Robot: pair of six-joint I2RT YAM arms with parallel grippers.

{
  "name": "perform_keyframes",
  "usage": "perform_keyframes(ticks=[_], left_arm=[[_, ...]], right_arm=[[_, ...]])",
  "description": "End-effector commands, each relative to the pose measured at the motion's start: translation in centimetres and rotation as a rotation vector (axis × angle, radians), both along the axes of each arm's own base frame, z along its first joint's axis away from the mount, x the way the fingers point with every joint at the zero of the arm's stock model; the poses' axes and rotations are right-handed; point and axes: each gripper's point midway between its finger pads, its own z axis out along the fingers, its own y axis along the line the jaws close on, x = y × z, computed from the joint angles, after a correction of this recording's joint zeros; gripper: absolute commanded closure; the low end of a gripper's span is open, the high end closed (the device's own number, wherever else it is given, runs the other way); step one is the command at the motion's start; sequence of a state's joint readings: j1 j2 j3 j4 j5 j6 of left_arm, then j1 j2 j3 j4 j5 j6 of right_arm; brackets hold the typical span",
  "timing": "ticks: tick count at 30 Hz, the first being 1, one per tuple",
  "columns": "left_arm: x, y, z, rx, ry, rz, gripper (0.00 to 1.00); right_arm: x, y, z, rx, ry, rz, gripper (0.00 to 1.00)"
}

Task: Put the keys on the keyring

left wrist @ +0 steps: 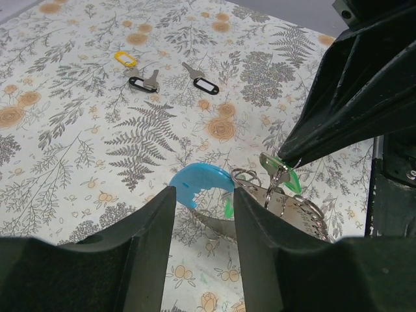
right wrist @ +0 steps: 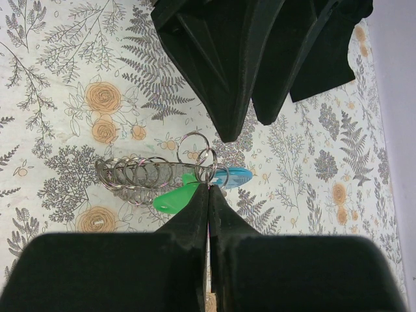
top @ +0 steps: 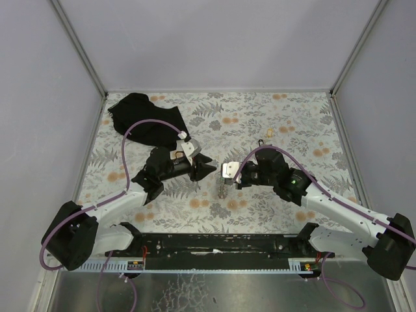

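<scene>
Cloth [top: 140, 120], black, bunched at upper left of the top view, no part of the job. Next right is my left claw [left wrist: 203, 193]: released, fingers apart, nothing betw. them. From its own cam the keyring [left wrist: 198, 183] shows thru the gap, just past the fingertips, not gripped.

Keyring = blue curved tag + a chain of metal rings [right wrist: 140, 174] strung toward the left of the right-wrist view. In the top view it sits centre frame, betw. my two claws. It's held up off the table [top: 292, 117].

Right of that is my right claw [right wrist: 208, 195]: clenched tight, pinching the keyring by one of its metal rings, beside the green and blue tags. Whether the green-tag piece's hole is already on a ring or only touching it is too small to tell. A second bit of green shows under the rings, prob. another tag.

At upper left of the left-wrist view, two loose keys [left wrist: 144, 82] w/ black tags and a yellow tag [left wrist: 125, 58] lie flat, well apart from the keyring.

Step, as I judge it: holding the keyring up by a ring while my left claw comes in to grip it, w/ the loose keys not yet begun. Next move needs my left claw to close on the blue tag or nearest ring to steady it. Then my right claw works a loose key round the split in small turns. Risk: the rings look loose & may slide if unheld.
</scene>
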State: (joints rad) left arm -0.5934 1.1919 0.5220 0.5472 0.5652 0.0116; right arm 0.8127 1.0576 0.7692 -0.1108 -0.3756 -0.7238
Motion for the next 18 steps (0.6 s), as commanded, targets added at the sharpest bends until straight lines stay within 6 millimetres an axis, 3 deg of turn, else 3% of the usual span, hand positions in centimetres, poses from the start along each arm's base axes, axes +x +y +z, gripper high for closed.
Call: perform_keyframes(ticks=[1, 9, 18], left_arm=[[-0.1, 0.0, 0.0, 0.001, -0.006, -0.01, 0.59], [-1.6, -0.2, -0.6, 0.013, 0.02, -0.076, 0.6], [-3.5, -1.5, 0.8, -0.01, -0.014, -0.162, 0.6]], right_arm=[[0.5, 1.1, 3.4, 0.07, -0.066, 0.013, 1.0], [0.6, 1.0, 3.5, 0.072, -0.07, 0.007, 1.0], [0.6, 1.1, 3.5, 0.071, -0.065, 0.009, 1.0]])
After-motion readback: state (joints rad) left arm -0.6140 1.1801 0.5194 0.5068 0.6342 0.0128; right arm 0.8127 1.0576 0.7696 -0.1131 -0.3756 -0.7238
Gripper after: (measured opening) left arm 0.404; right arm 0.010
